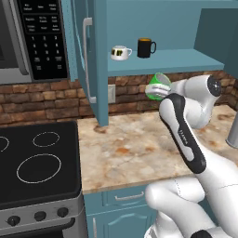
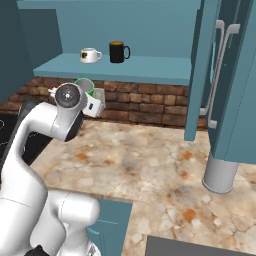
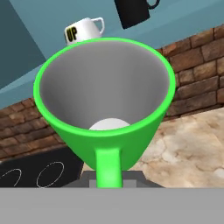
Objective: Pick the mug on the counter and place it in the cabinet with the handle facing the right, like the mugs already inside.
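Tool [image 1: 163,91] with one mug [image 1: 158,85], aloft.

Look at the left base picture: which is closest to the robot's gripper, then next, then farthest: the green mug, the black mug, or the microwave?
1. The green mug: right at the gripper, lifted above the counter.
2. The black mug: up on the cabinet shelf, just above.
3. The microwave: far off to the left, over the stove.

- Bright green mug [image 1: 159,85] with pale inside, tilted, held in the air just below the cabinet [image 1: 162,61] shelf.
- Its loop handle [image 3: 108,167] points to 6 o'clock in the hand view.
- Marbled counter [image 1: 135,148] lies beneath.
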